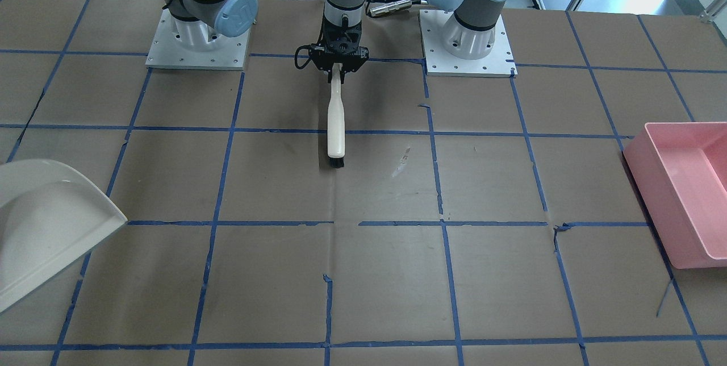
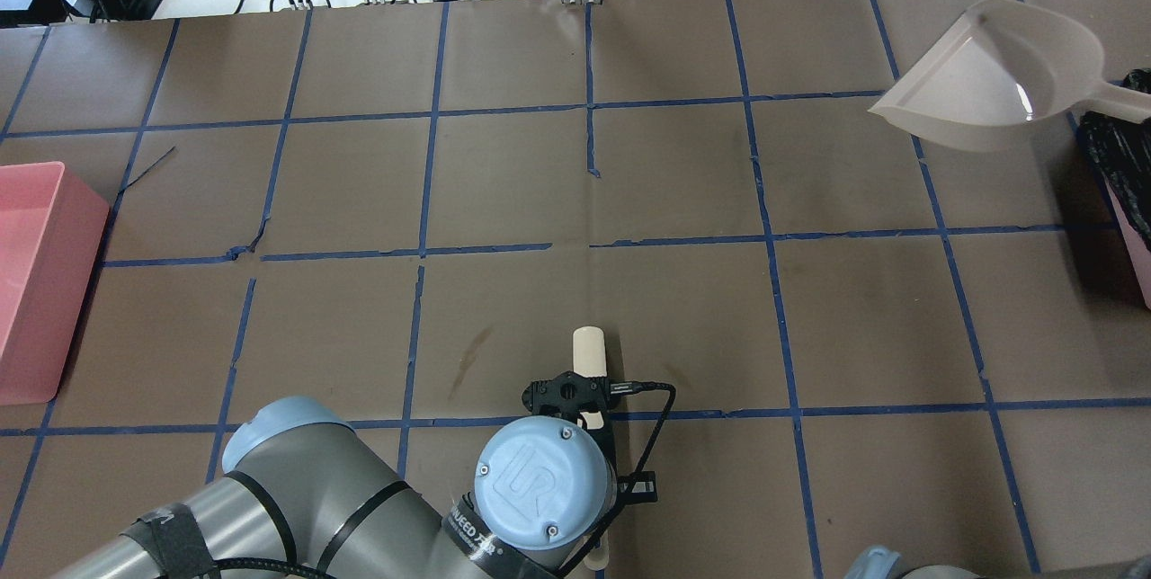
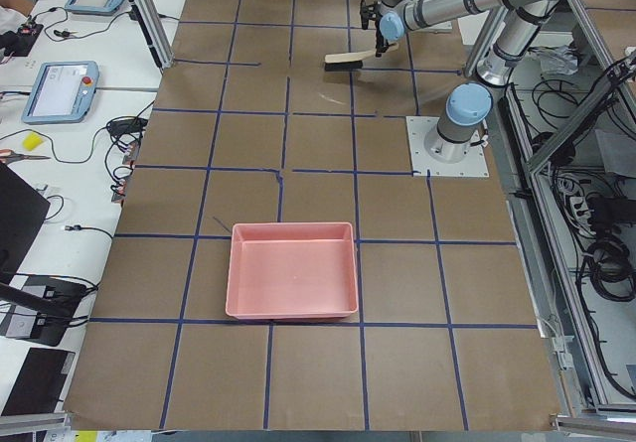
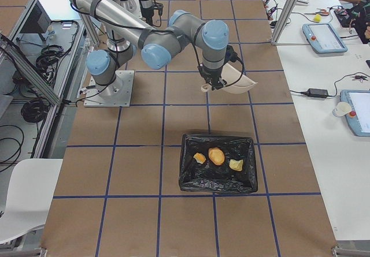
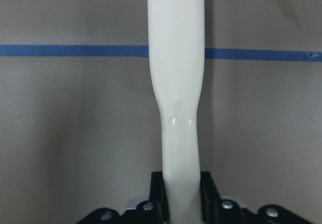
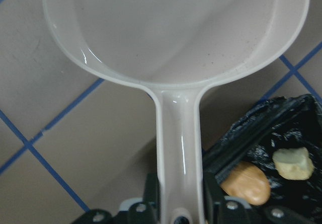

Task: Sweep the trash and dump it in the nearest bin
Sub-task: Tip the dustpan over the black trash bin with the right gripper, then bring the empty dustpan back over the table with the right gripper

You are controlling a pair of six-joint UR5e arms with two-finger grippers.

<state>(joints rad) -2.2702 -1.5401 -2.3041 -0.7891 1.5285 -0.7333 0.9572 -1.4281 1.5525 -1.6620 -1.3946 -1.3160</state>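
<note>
My left gripper (image 1: 339,69) is shut on the white handle of a brush (image 1: 336,121) with black bristles, held over the table's middle near the robot; it also shows in the overhead view (image 2: 589,350). My right gripper (image 6: 178,206) is shut on the handle of an empty beige dustpan (image 6: 176,38), held tilted above the table (image 2: 998,84) beside a black-lined bin (image 4: 188,176). The trash lies in that bin: a tan ball (image 4: 216,155), an orange chunk (image 4: 199,157) and a pale chunk (image 4: 236,164).
A pink bin (image 2: 27,291) stands empty at the table's end on my left. The brown table top (image 1: 386,275) is marked with blue tape squares. Both arm bases (image 1: 196,42) sit at the robot's edge.
</note>
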